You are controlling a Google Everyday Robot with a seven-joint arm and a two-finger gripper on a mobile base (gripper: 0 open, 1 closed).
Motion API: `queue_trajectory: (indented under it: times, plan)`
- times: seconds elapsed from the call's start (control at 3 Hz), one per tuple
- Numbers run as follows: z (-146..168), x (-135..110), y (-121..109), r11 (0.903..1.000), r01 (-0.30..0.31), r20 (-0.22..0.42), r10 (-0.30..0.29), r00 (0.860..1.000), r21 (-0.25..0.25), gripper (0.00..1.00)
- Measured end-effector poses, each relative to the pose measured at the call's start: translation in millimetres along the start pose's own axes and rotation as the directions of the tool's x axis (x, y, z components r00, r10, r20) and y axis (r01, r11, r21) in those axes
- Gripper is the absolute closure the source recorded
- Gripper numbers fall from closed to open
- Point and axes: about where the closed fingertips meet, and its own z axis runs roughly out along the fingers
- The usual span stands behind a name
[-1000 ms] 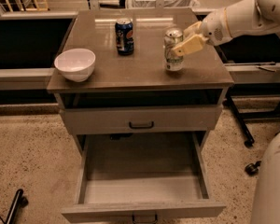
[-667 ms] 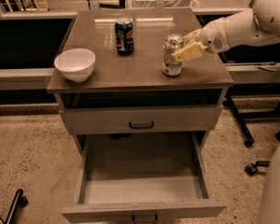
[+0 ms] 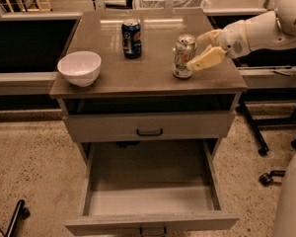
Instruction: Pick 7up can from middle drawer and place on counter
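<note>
The 7up can (image 3: 183,56) stands upright on the counter (image 3: 153,75), right of centre. My gripper (image 3: 197,51) reaches in from the right and is open, with its pale fingers (image 3: 208,58) just off the can's right side; the near fingertip is level with the can's lower edge. I cannot tell whether it still touches the can. The middle drawer (image 3: 150,222) is pulled out below, and its grey floor is bare.
A dark blue can (image 3: 131,37) stands at the back middle of the counter. A white bowl (image 3: 79,68) sits at the front left. A shut drawer with a dark handle (image 3: 149,132) is above the open one. Chair casters (image 3: 266,177) are on the floor at right.
My gripper has drawn back to the right, off the can. Earlier its fingers overlapped the can's side. The can stays upright on the counter.
</note>
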Motion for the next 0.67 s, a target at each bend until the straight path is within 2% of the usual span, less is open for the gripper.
queue_trajectory:
  times: [0.33, 0.67]
  plan:
    - [-54.9, 9.6, 6.3, 0.9967, 0.081, -0.019, -0.081, 0.997, 0.007, 0.0]
    - [-47.3, 8.8, 5.5, 0.9973, 0.074, -0.017, -0.074, 0.997, 0.003, 0.0]
